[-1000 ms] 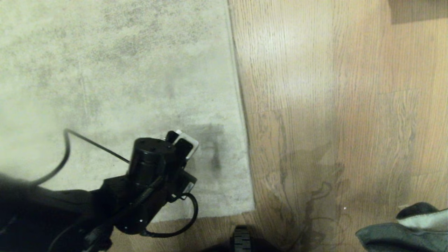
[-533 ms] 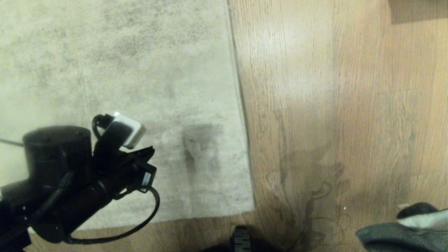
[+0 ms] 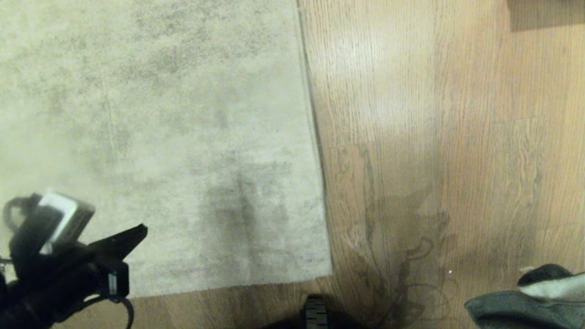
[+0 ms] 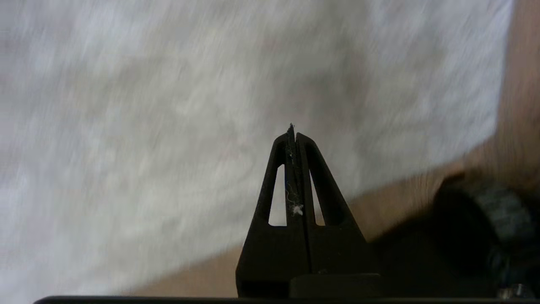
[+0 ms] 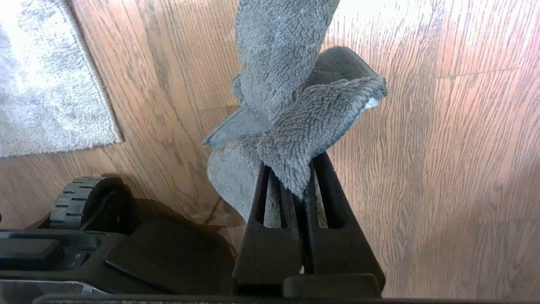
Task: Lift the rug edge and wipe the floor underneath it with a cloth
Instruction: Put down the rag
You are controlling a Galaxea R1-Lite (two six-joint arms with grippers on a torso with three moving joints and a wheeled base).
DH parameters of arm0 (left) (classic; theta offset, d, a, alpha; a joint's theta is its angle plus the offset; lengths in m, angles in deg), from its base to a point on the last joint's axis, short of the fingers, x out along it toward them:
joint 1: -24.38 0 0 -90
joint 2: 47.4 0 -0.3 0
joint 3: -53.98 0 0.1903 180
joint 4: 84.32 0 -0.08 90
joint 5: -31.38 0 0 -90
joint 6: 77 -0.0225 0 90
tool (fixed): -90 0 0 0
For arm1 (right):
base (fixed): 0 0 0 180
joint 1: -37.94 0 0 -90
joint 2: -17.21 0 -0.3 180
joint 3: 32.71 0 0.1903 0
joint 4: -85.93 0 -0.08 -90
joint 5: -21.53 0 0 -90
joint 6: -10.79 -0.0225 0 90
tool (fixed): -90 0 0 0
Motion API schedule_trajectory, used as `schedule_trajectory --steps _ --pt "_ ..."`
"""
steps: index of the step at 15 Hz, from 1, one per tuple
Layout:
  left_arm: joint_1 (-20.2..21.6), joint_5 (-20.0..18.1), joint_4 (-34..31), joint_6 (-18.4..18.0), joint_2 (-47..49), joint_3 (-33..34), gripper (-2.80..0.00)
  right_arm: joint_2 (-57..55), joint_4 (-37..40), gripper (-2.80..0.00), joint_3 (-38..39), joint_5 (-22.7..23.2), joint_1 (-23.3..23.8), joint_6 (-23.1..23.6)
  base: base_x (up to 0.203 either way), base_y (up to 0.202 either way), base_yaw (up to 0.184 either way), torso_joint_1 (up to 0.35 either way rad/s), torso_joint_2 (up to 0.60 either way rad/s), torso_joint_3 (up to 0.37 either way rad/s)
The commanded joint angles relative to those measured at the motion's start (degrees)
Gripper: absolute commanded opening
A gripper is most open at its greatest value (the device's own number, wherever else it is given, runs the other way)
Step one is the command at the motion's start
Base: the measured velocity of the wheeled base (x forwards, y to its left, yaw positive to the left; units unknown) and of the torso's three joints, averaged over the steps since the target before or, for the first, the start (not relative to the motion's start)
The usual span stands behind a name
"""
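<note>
Here we count one rug [image 3: 160,137] lying flat on the floor [image 3: 434,137], its edge [image 3: 315,137] down, and two tools: the left tool [image 4: 294,135] shut and empty above the rug, while only the right wrist view shows the right tool [image 5: 300,185] clamped on the one cloth [image 5: 291,97].

Looks like somebody's home, living room kind of spot. Light wood-plank floor [image 3: 434,114] with a bit of shine, and a big mottled beige-grey rug [image 3: 160,114] laid flat on it, corner toward the robot's wheel [image 5: 74,200].
</note>
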Motion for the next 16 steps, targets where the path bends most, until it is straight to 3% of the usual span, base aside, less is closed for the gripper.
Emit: schedule_trajectory --steps 1,3,6,9,16 --pt "5.0 -1.8 0.1 0.1 -9.5 7.4 -2.80 -0.1 0.0 -2.80 0.0 0.0 0.0 0.0 0.000 0.000 0.000 0.000 0.00 0.000" --pt "8.2 -3.2 -3.0 0.1 -15.8 9.9 -2.80 -0.1 0.0 -2.80 0.0 0.0 0.0 0.0 0.000 0.000 0.000 0.000 0.00 0.000" --pt "13.2 -7.0 -14.7 0.2 -26.7 10.6 -2.80 -0.1 0.0 -2.80 0.0 0.0 0.0 0.0 0.000 0.000 0.000 0.000 0.00 0.000" --pt "14.2 -8.8 -24.8 0.5 -36.0 10.8 -2.80 -0.1 0.0 -2.80 0.0 0.0 0.0 0.0 0.000 0.000 0.000 0.000 0.00 0.000" --pt "13.6 -3.4 -37.8 4.9 -53.2 10.8 -2.80 -0.1 0.0 -2.80 0.0 0.0 0.0 0.0 0.000 0.000 0.000 0.000 0.00 0.000"
